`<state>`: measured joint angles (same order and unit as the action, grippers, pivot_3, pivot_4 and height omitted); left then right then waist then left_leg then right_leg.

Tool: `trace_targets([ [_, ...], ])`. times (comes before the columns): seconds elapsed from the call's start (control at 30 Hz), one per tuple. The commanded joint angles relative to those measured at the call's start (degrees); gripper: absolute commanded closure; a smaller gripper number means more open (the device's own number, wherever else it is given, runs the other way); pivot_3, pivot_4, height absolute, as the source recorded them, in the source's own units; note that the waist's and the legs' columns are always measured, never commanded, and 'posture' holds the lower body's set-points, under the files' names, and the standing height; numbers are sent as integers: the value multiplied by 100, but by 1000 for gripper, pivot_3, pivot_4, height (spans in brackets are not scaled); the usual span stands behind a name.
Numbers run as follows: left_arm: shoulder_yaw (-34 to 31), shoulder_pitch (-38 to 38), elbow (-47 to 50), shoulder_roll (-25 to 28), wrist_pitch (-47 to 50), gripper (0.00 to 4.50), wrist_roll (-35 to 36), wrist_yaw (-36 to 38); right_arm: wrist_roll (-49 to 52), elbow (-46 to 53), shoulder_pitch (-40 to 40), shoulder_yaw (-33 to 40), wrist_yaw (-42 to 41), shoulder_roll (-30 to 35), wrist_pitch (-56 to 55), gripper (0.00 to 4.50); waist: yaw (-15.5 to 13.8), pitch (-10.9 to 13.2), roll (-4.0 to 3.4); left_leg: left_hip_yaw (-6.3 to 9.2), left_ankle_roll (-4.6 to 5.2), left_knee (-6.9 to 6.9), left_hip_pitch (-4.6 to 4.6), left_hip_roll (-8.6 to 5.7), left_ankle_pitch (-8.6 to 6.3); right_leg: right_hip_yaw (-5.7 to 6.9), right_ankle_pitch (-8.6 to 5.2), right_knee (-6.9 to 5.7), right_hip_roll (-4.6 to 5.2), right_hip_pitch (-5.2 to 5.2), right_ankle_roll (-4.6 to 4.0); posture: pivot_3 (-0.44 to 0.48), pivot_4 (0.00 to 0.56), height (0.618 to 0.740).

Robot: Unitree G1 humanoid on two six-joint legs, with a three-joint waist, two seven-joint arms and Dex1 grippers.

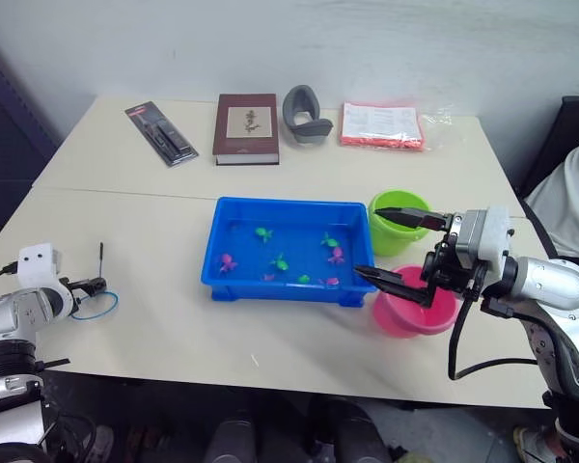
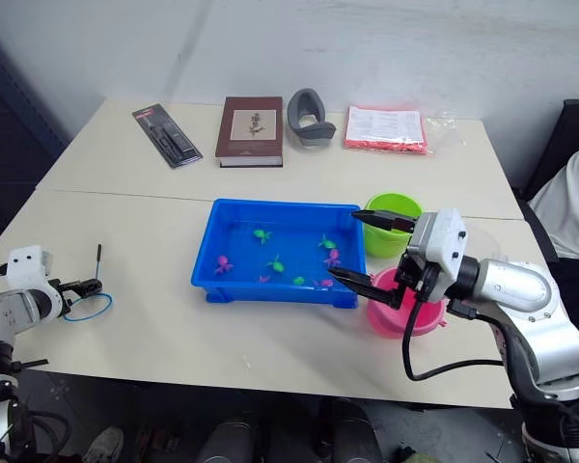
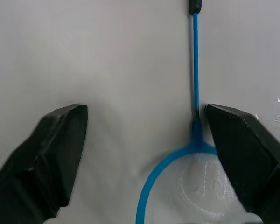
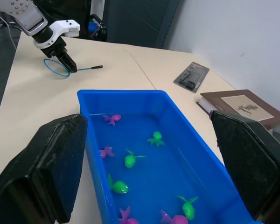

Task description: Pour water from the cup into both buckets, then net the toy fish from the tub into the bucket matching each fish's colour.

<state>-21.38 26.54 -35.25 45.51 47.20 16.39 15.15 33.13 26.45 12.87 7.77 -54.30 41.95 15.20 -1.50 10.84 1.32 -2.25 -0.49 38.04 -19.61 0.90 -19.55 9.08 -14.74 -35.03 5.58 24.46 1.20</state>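
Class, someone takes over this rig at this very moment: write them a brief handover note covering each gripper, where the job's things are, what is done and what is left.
Left gripper: open, low over the table, astride the blue net where handle meets hoop; not gripping it.
Right gripper: open, empty, held above the two buckets at the tub's right end.
Tub: mid-table, all the toy fish loose in it, green and pink mixed.
Green bucket and pink bucket hold no fish that can be seen; whether water is in them cannot be told.
Done: no fish sorted.
Left: grip the net, scoop each fish into the bucket of its colour.
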Motion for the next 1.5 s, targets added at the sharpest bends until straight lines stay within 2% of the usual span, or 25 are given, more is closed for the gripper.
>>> trace_targets([
  [0.03, 129, 138, -314, 8, -195, 1795, -94, 279, 112, 171, 4, 189, -30, 83, 5, 0, -5, 0, 0, -1, -2, -1, 2, 1, 0, -1, 0, -1, -1, 0, 0, 0, 150, 740],
  [0.07, 221, 172, -362, 27, -293, 2102, -167, 366, 128, 168, -4, 190, -44, 97, 19, 0, -6, 1, -2, -2, -2, -1, 3, 1, 0, -1, 0, -2, -1, 0, 0, 0, 150, 740],
  [0.23, 431, 411, -675, -13, -329, 2102, -335, 566, 186, 180, -22, 210, -83, 134, 71, 0, -64, 2, -3, -7, -2, -2, 4, 0, 0, -2, 0, -3, 0, 1, 0, 0, 150, 740],
  [0.33, 527, 504, -904, -94, -277, 2817, -398, 663, 212, 202, -39, 228, -103, 149, 97, 0, -113, 1, -5, -10, -2, -2, 5, 0, 0, -2, 0, -4, 0, 1, 0, 0, 150, 740],
  [0.47, 163, 674, -1200, -238, -227, 4453, -126, 665, 167, 182, -42, 223, -119, 175, 80, 0, -156, -1, -10, -17, 2, -2, 8, -1, -3, -7, 0, -4, 0, 0, 0, 0, 150, 740],
  [0.73, -2, 698, -1289, -130, -498, 4491, -186, 630, 211, 336, -305, 342, -143, 225, 85, 0, -160, -3, -20, -24, 5, -2, 15, -3, -4, -12, 0, -9, 1, -1, 0, 0, 150, 740],
  [0.8, -492, 688, -851, -93, -531, 4491, 191, 691, 225, 325, -263, 384, -160, 279, 94, 0, -146, -2, -18, -24, 4, -2, 16, 0, -4, -12, 0, -12, -1, -1, 0, 0, 150, 740],
  [0.87, -1173, 659, -89, 81, -67, 4491, 855, 969, 447, 337, -129, 527, 78, 292, 373, 0, -133, 18, 17, -24, 3, -1, 14, 4, -3, -12, 0, -12, -2, 1, 0, 0, 150, 740],
  [0.93, -1443, 492, 632, 281, 153, 4491, 1227, 1364, 651, 327, -11, 603, 114, 420, 665, 0, -120, 39, 57, -19, -8, -1, 6, 10, 3, -10, 0, -14, -6, 8, 0, 0, 150, 740],
  [1.0, -1500, 235, 1269, 443, -35, 4491, 1430, 1895, 842, 278, 135, 672, 134, 548, 960, 0, -61, 43, 63, -13, -15, 2, 1, 12, 0, -9, 1, -8, -8, 8, -2, 0, 150, 740],
  [1.07, -1340, -48, 1864, 777, -158, 4491, 1683, 2850, 1235, 213, 361, 737, 188, 674, 1394, 0, 14, 48, 54, -13, -14, -1, 3, 11, -4, -10, 1, 1, -7, 5, -2, 0, 150, 740],
  [1.17, -949, -898, 3123, 1475, -502, 4491, 2128, 4998, 1546, 300, 470, 495, -276, 1067, 1893, 0, 24, 75, 8, -21, -4, -1, 3, 9, -12, -15, 0, 9, -6, 6, -4, 0, 150, 740],
  [1.27, -255, -1148, 3826, 1906, -865, 4491, 2162, 6068, 1891, 231, 907, 142, -264, 1067, 2422, 0, 14, 103, -38, -21, -2, -1, 3, 12, -16, -14, -4, 19, -8, 7, -11, 0, 150, 740],
  [1.37, 639, -971, 4325, 2091, -1113, 4491, 1991, 6614, 2728, 190, 1497, -229, -45, 1095, 3573, 0, 2, 121, -68, -22, 9, 3, -3, 11, -16, -14, -3, 12, -8, 10, -9, 0, 150, 740],
  [1.5, 1810, -128, 4753, 1487, -1647, 4491, 1413, 6348, 3279, 231, 2120, -613, 612, 730, 4413, 0, -3, 121, -68, -16, 8, 4, -10, 16, -14, -10, -4, 2, -14, 14, -10, 0, 150, 740],
])
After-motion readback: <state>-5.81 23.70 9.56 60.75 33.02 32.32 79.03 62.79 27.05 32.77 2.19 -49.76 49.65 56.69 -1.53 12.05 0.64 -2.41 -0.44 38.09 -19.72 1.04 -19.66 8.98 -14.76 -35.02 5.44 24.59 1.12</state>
